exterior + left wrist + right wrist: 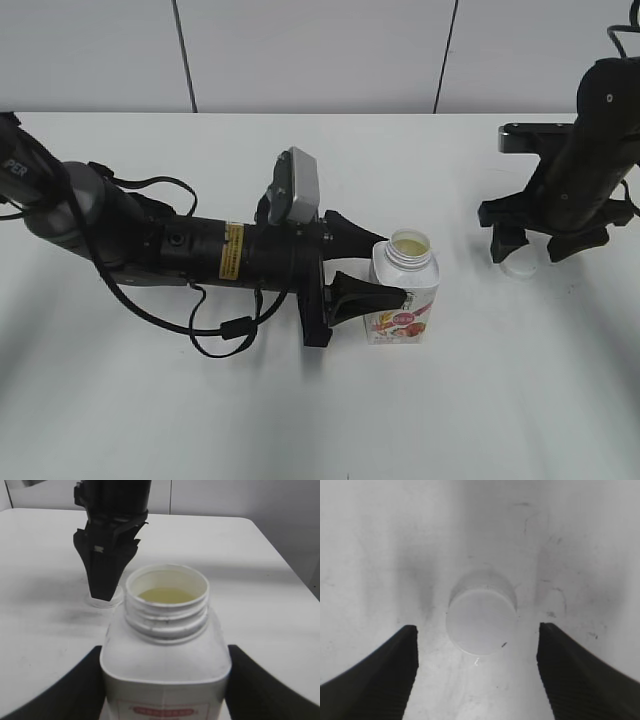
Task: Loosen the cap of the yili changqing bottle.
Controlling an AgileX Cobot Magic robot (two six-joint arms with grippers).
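Off the bottle (pixel 405 290) already, the cap (pixel 517 264); lying flat on the white table (pixel 300 420), well apart to the right of the bottle; seen from the right wrist as a pale round disc (pixel 481 617), top face up, resting on the table between the two dark fingers (pixel 380 675) and touching neither; spread wide, the right gripper (pixel 477 670), clear gaps either side of the cap; in the exterior view, hanging over the cap from above, right gripper (pixel 528 243) fingertips either side of it.

Upright near mid-table, the bottle; neck open, threads bare (pixel 166 612), pale yellowish liquid visible down inside; red-pink label on the front face, partly seen at the bottom of the left wrist view; squarish white shoulders filling that view.

Clamped on the bottle body, the left gripper (pixel 378 270); one finger behind it and one in front toward the camera, both pressed against its sides; in the left wrist view, dark pads (pixel 75 690) tight against both flanks of the bottle; left arm stretched in low along the table from the left, cable looping beneath it.

Beyond the open neck in the left wrist view, the right gripper (pixel 106 575) pointing down at the cap (pixel 106 599) on the table.
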